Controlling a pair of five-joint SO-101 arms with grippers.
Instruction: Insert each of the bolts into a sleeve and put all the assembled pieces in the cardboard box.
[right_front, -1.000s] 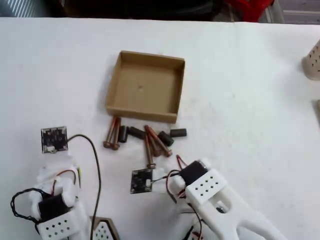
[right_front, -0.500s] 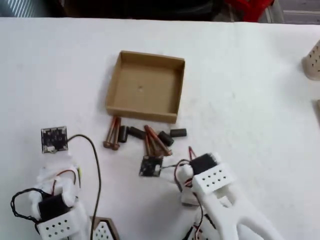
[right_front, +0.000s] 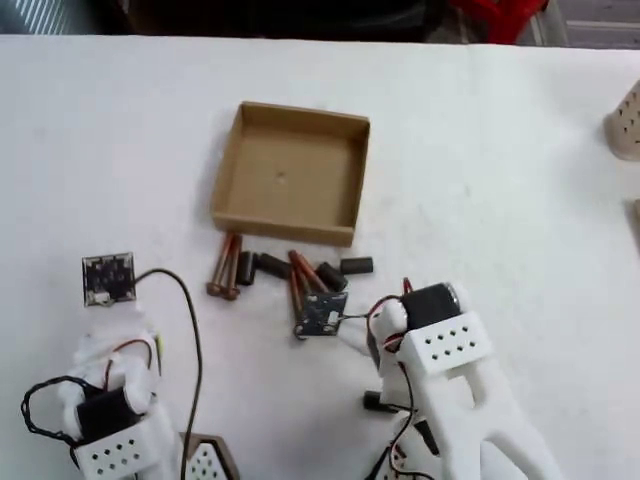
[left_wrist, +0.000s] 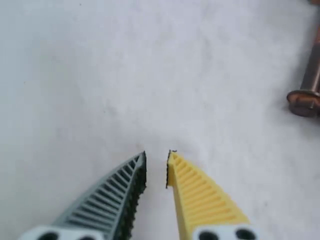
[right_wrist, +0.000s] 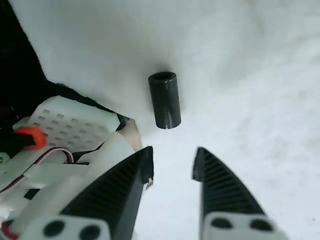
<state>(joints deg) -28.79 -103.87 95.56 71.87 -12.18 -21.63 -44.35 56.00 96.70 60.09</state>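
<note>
The open cardboard box (right_front: 290, 170) sits mid-table with nothing in it. Just in front of it lie copper bolts, two at the left (right_front: 225, 265) and more in the middle (right_front: 300, 283), mixed with black sleeves (right_front: 272, 265) (right_front: 356, 265). My right arm (right_front: 440, 345) stands in front of this pile. My right gripper (right_wrist: 172, 156) is open and holds nothing. One black sleeve (right_wrist: 165, 100) lies on the table just beyond its tips. My left gripper (left_wrist: 156, 154) hovers low over bare table with a narrow gap between its fingers, and a bolt head (left_wrist: 304, 100) lies off to one side.
My left arm (right_front: 105, 420) rests at the near left with a looping black cable (right_front: 190, 320). A perforated beige object (right_front: 625, 120) stands at the far right edge. The table's right half is bare white.
My right arm has swung to the right, and its wrist board has moved up against the bolts in the middle. The left arm and the parts have stayed put.
</note>
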